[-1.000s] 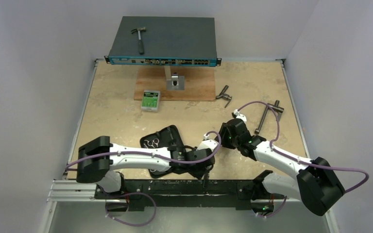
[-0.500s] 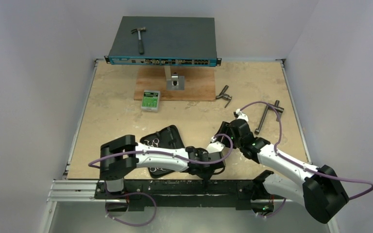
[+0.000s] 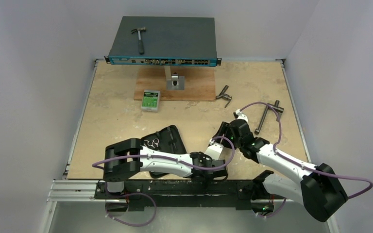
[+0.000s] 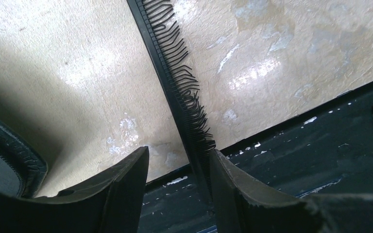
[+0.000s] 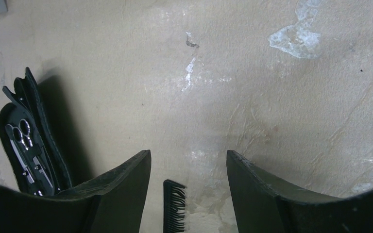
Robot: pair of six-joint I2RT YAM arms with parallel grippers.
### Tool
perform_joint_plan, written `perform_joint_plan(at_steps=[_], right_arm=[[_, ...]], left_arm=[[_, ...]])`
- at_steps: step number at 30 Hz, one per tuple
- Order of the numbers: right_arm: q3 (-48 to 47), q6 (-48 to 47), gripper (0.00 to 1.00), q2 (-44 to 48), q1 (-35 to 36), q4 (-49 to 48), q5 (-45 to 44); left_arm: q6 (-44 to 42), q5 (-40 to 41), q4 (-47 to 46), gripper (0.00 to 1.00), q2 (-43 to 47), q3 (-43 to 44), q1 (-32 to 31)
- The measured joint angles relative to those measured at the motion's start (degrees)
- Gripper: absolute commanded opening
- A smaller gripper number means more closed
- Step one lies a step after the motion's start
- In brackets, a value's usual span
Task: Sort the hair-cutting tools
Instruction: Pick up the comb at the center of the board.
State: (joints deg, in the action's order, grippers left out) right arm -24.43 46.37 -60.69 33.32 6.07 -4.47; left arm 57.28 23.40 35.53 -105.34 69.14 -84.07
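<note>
Jaws of left gripper (image 4: 178,158) spread astride comb (image 4: 175,82) at near edge of tabletop (image 3: 116,111), not yet clamped; right gripper (image 5: 188,155) gapes empty nearby. Done: scissors (image 5: 22,131) in case (image 5: 53,160) by same edge. Pending: comb.

Even overhead light; wrist views show glare patches on the table (image 4: 252,73) and soft dark shadows.

Comb (image 4: 175,77) cut off by the left wrist view's top edge, near end hidden behind a finger (image 4: 243,194), near half of the case (image 3: 167,137) under the left arm (image 3: 167,159), scissors and other slim tools visible inside
</note>
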Motion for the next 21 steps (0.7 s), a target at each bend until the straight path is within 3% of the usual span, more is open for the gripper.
perform_joint_plan(at_steps=[13, 21], right_arm=[[1.1, 0.1, 0.59, 2.8, -0.4, 0.4, 0.0], [1.1, 0.1, 0.59, 3.6, -0.4, 0.6, 0.0]], left_arm=[[6.7, 1.8, 0.7, 0.44, -3.5, 1.8, -0.9], [10.8, 2.5, 4.1, 0.29, -5.2, 4.4, -0.9]])
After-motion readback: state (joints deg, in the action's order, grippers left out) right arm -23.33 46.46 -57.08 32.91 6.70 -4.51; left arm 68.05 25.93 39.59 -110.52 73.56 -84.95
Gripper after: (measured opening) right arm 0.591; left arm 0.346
